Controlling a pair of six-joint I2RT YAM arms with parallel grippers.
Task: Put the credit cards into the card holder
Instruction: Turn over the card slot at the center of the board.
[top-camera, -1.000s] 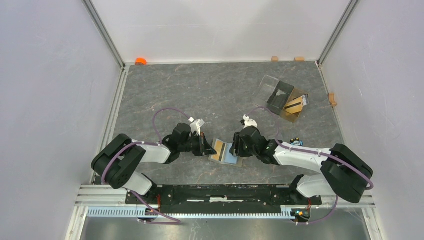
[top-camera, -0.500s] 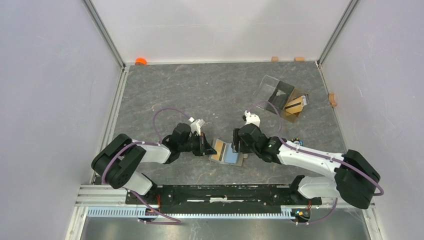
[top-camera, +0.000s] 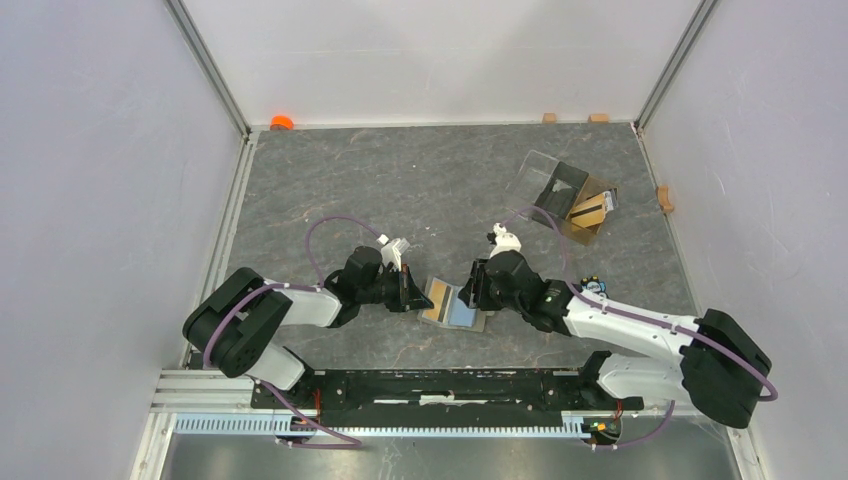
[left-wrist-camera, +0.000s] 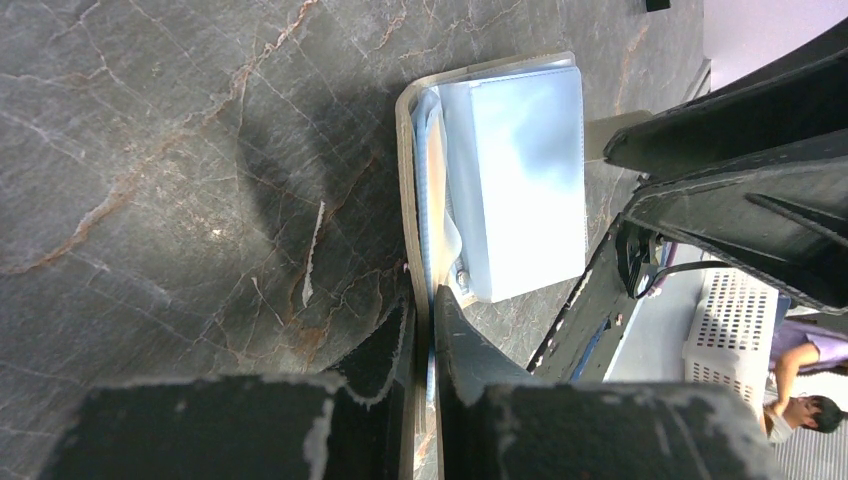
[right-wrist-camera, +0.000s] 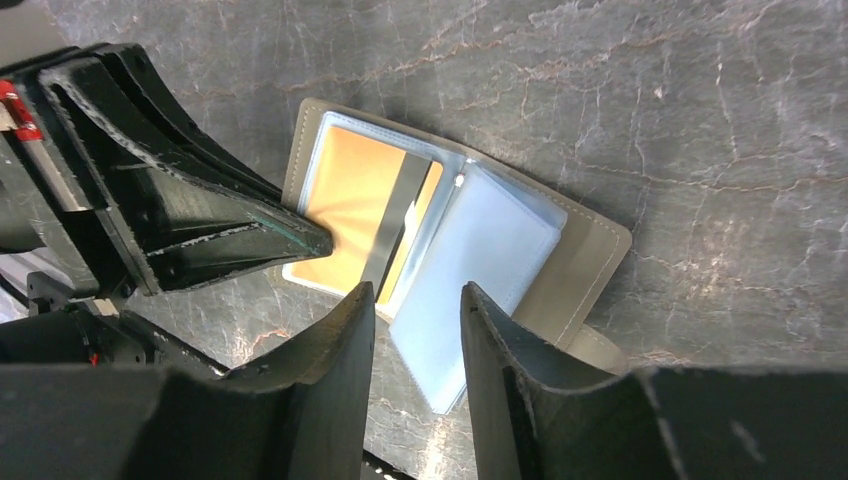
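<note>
Olive-khaki card holder (top-camera: 455, 305) lies open on the grey marbled surface (top-camera: 400, 190) between both arms. The left hand (left-wrist-camera: 425, 310) is pinched closed on the edge of its left cover. The right hand (right-wrist-camera: 418, 300) hovers partly open over the pale blue sleeves (right-wrist-camera: 480, 260), gripping nothing. An orange credit card (right-wrist-camera: 350, 205) sits in the left sleeve.

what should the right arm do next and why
Probably move the right gripper to the clear box, where a tan card shows: its jaws are open and empty, an orange card already sits in the card holder, which the left gripper pins.
</note>
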